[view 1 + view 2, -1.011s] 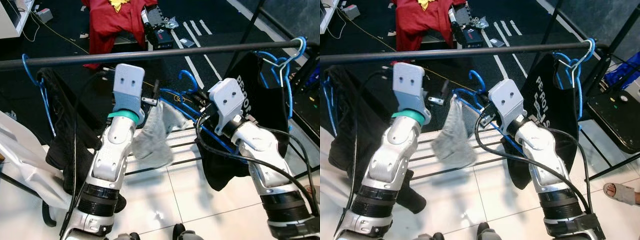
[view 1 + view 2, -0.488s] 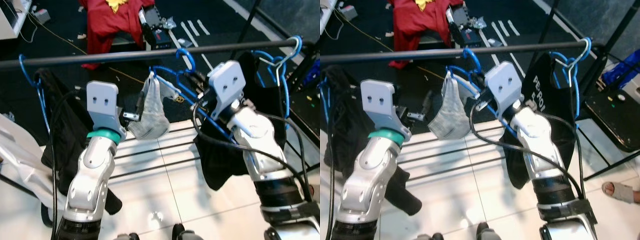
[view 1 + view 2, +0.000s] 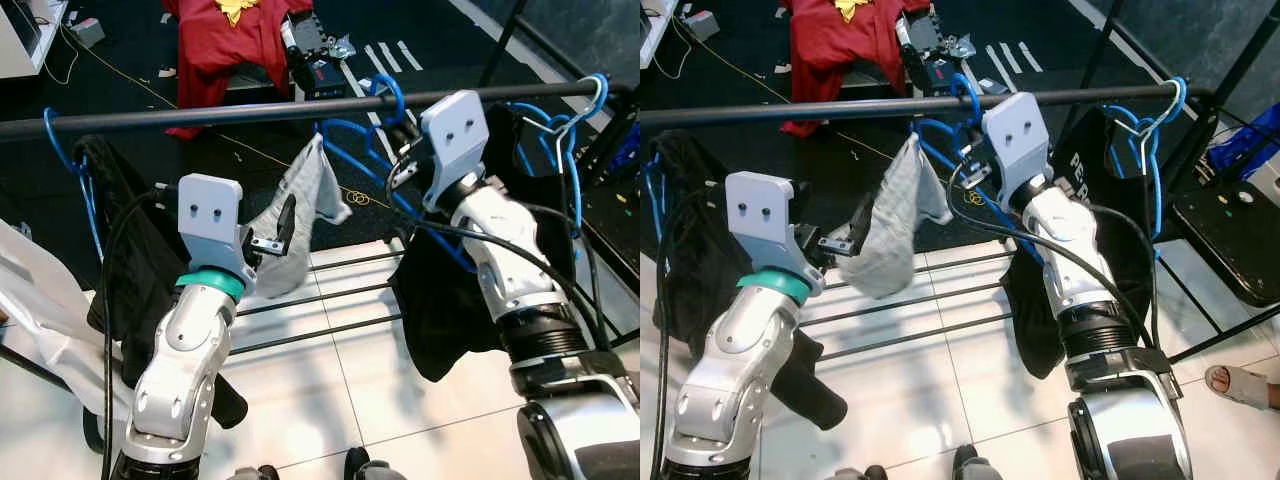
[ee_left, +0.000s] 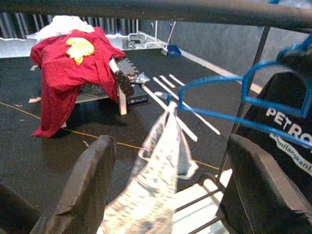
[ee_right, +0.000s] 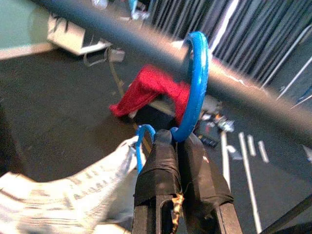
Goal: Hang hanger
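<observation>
Hooking stage: right gripper (image 5: 180, 146) has its fingers clamped on the neck of the blue hanger (image 3: 352, 133), hook (image 5: 196, 83) up at the rail (image 3: 200, 112), seemingly just over it. Hanger's long axis runs roughly along the rail, grey garment (image 3: 290, 225) trailing toward the left gripper (image 4: 165, 185), whose fingers are spread around the cloth, not pinching. Right arm is nearer; it needs a short drop to seat.

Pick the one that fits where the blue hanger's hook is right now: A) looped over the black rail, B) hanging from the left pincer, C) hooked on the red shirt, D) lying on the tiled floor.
A: the blue hanger has its hook curved over the black rail, with the right pincer shut on its neck just below the rail.
</observation>
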Robot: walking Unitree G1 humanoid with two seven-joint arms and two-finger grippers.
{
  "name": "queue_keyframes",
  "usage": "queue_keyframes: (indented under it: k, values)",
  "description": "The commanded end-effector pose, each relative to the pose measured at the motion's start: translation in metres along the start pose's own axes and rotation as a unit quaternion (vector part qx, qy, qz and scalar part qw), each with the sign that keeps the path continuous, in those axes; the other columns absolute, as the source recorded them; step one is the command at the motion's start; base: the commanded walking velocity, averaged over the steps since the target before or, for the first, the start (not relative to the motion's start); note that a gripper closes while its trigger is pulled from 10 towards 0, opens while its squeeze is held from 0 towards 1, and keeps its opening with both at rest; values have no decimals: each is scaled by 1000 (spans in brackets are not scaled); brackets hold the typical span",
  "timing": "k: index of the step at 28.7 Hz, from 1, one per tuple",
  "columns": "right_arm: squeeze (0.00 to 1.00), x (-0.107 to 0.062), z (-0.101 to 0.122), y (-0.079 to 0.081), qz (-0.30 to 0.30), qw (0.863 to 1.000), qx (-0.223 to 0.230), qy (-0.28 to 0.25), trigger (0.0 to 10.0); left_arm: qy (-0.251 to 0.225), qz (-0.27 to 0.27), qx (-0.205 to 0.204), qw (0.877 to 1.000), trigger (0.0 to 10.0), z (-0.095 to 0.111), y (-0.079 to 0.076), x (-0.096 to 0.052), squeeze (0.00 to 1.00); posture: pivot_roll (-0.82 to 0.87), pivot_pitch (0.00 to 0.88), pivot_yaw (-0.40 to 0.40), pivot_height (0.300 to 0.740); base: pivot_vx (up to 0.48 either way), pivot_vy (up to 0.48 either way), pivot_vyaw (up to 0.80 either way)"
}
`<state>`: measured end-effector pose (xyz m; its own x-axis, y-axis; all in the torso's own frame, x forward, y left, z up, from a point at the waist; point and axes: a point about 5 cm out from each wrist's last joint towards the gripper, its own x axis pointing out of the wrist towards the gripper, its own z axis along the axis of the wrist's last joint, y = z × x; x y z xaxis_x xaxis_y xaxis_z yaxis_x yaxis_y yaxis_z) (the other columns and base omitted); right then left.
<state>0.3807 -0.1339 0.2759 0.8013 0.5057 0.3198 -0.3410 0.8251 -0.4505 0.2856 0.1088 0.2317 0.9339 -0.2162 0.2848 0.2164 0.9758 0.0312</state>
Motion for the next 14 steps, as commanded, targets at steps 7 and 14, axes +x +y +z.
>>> queue_keyframes:
  k: [7,14]
  values:
    - [0,-1,1,15,39,999,-3,-29,0,76,-59,47,994,10000,-34,-5,-23,0,-69,175,9,740,0,0,0]
    - [0,-6,1,15,47,998,-12,-35,0,126,-108,87,982,10000,-64,-9,-30,0,-76,176,10,740,0,0,0]
